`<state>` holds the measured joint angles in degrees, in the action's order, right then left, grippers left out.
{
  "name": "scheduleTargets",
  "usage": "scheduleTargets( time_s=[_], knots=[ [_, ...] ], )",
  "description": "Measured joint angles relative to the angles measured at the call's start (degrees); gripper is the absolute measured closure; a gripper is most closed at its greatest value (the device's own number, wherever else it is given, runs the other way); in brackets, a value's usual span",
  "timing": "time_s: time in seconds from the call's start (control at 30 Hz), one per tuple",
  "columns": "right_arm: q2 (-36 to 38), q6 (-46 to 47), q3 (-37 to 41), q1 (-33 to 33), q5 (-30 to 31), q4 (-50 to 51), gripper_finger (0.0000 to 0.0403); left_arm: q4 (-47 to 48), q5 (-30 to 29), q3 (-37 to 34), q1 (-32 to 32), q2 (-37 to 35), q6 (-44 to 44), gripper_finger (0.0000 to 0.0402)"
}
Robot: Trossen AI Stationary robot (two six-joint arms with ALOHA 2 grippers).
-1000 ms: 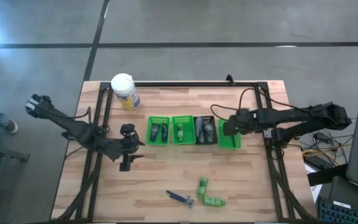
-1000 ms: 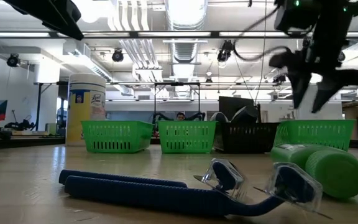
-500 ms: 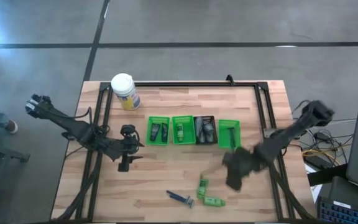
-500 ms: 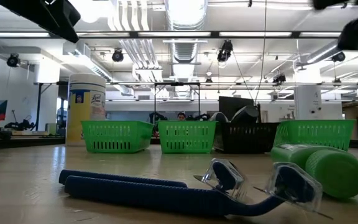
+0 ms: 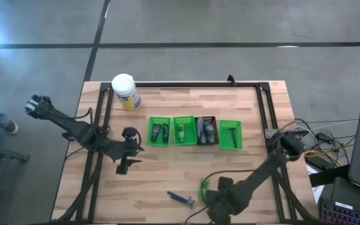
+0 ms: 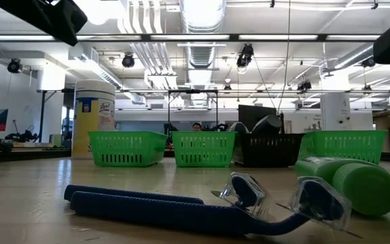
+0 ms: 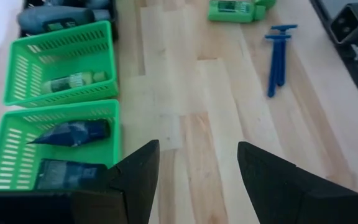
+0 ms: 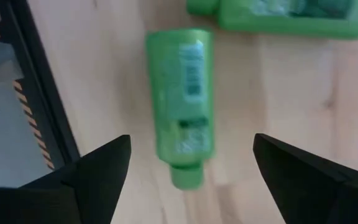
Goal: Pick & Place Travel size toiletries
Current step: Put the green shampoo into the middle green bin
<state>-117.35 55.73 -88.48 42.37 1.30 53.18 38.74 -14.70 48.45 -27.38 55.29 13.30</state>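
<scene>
Right gripper, fingers spread wide, hovers over a green bottle at the table's six o'clock edge; left gripper waits open.

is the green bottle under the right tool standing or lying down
Lying down: the green bottle rests lengthwise on the table, between the right tool's open fingers.

Table is pale wood with a stripy plank pattern. Three bright green baskets plus one black basket in the row. Loose bottle is bright green with a darker green label, razor is blue. The canister is white with a yellow label. Both arms are dark.
</scene>
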Motion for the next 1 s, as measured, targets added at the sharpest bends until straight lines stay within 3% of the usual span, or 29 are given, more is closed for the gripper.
scheduleTargets(
  time_s=[0.27, 0.47, 0.63, 0.9, 1.0],
  knots=[
    [-2.7, 4.7, 0.0, 0.1, 0.1, -0.2, 0.0078, 0.0, 1.7, 0.0, 0.0, 0.0, 0.1, 0.0180],
    [-2.7, 3.9, 3.2, -0.2, -0.3, -8.1, 0.0095, 0.1, 1.7, 0.0, 0.0, 0.0, -0.2, 0.0180],
    [-2.4, 4.4, 5.6, -0.7, -1.6, -9.8, 0.0154, 0.2, 1.7, 0.0, 0.0, 0.0, -0.2, 0.0180],
    [-1.6, -0.2, 4.3, -1.1, -1.9, -7.5, 0.0286, 0.3, 1.6, 0.0, 0.0, 0.0, -0.3, 0.0180],
    [0.4, 0.3, 3.9, -1.5, -2.0, -6.3, 0.0298, 0.3, 1.6, 0.0, 0.1, 0.0, -1.1, 0.0180]
  ],
)
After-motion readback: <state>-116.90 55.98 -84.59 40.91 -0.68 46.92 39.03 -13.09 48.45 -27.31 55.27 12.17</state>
